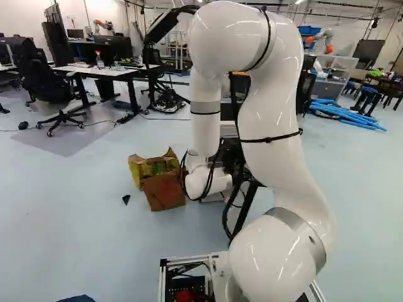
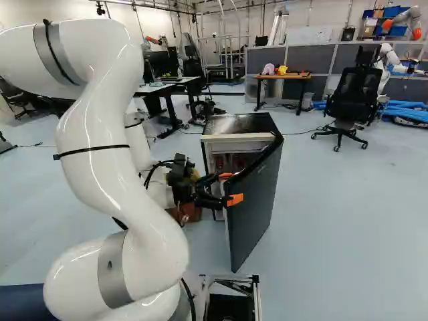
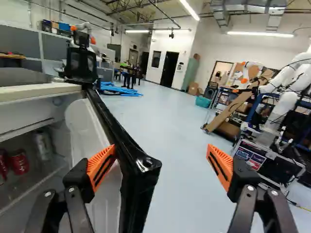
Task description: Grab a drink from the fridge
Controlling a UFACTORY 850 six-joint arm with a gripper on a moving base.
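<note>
**Cold drinks, canned, in a small fridge – door part open**

Item 1: red can (image 3: 19,162), inside the fridge (image 2: 244,124), with a second red can (image 3: 2,166) just beside it. Upright; what it stands on is hard to make out. Probably fairly heavy for its size if full, smooth and perhaps slippery with cold; thin walls would dent under a hard squeeze. Best taken round the middle of its side, kept level.

Item 2: pale can (image 3: 43,145), same interior, apart from the red pair. Label unclear; likely similar handling.

Item 3: fridge door (image 2: 254,207), black outside, white lining within. Stiff, hinged, its glossy edge likely slick. Judged the thing to deal with first: the inner jaw could push it wider from the lining side.

Item 4: gripper (image 3: 161,156), jaws wide, holding nothing. They straddle the door's free edge, one orange pad (image 3: 101,166) on the lining side, the other well clear outside. Contact cannot be told.

Obstacles: the half-open door bars a straight reach; a hasty turn could knock its edge or swing it back.

Nearby: cardboard box (image 1: 165,192) and yellow bag (image 1: 151,166) on the floor; farther off, office chair (image 2: 351,97) and blue tubes (image 3: 116,90).
</note>
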